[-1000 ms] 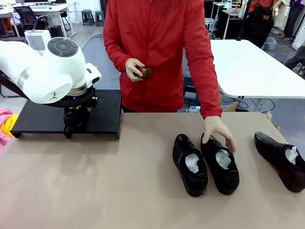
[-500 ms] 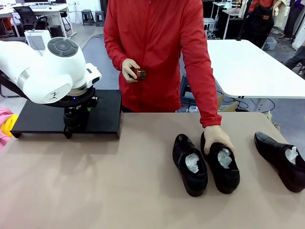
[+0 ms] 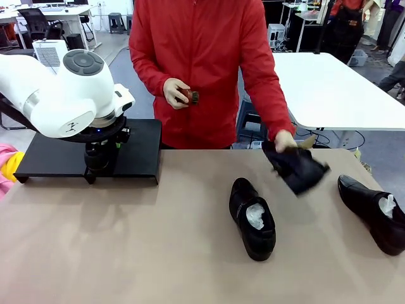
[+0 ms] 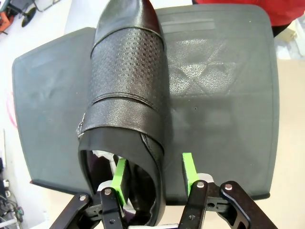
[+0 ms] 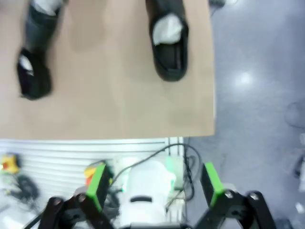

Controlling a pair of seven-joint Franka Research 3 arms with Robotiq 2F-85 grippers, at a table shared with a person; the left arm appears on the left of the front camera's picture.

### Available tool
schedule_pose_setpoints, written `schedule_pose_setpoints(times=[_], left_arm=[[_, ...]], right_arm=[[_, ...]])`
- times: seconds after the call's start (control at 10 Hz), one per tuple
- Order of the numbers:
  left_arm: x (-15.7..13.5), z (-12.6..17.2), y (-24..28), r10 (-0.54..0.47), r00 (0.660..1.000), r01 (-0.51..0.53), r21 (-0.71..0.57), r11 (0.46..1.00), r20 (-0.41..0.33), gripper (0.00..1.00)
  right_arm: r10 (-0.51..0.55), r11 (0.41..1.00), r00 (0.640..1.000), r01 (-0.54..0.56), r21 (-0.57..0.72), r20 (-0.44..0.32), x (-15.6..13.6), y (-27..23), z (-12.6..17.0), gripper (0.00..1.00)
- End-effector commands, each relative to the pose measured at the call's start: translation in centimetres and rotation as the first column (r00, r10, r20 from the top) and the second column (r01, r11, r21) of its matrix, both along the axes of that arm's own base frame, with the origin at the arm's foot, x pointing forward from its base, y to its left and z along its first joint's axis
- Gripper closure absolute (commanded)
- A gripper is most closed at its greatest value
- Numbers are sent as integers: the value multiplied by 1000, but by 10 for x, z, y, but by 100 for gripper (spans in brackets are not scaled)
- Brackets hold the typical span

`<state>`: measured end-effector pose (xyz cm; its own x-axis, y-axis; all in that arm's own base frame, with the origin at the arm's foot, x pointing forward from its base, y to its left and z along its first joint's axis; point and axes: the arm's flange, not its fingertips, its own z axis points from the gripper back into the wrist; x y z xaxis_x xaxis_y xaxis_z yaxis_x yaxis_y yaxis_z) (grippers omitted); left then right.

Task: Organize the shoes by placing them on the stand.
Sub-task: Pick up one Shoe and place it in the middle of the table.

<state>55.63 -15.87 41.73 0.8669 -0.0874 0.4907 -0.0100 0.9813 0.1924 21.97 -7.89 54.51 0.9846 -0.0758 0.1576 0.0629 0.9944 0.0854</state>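
A glossy black shoe (image 4: 126,81) lies on the matte black stand (image 4: 224,95), toe pointing away. My left gripper (image 4: 153,172) stands open astride the shoe's side wall at the heel: one green pad (image 4: 119,175) is inside the opening, the other outside, and neither presses the leather. In the front view my left arm (image 3: 63,95) hangs over the stand (image 3: 142,152). One shoe (image 3: 253,218) lies mid-table and another (image 3: 373,212) at the right edge. The person's hand holds one more shoe (image 3: 296,168) tilted in the air. My right gripper (image 5: 153,183) is open and empty, back from the table.
The person in a red top (image 3: 202,63) stands at the far side with a small brown brush (image 3: 190,96) in the other hand. Pink and yellow cloth (image 3: 7,168) lies at the table's left edge. The right wrist view looks down past the table's near edge (image 5: 119,136).
The person's hand closed on the shoe beside the middle one and lifted it up and back toward the person, off the table. Only my right arm has moved.
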Motion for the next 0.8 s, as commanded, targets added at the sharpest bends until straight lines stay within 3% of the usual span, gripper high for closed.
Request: schedule_pose_setpoints(times=[0.0, 0.1, 0.7], left_arm=[[0, 0, 2, -8, 1000, 8, 6, 1000, 0, 43], [0, 0, 2, -8, 1000, 8, 6, 1000, 0, 43], [0, 0, 2, -8, 1000, 8, 6, 1000, 0, 43]], right_arm=[[-21, 994, 998, 15, 113, 51, -5, -50, -2, 0], [0, 1000, 1000, 0, 0, 0, 0, 0, 0, 0], [22, 1000, 1000, -22, -23, 0, 0, 0, 0, 0]])
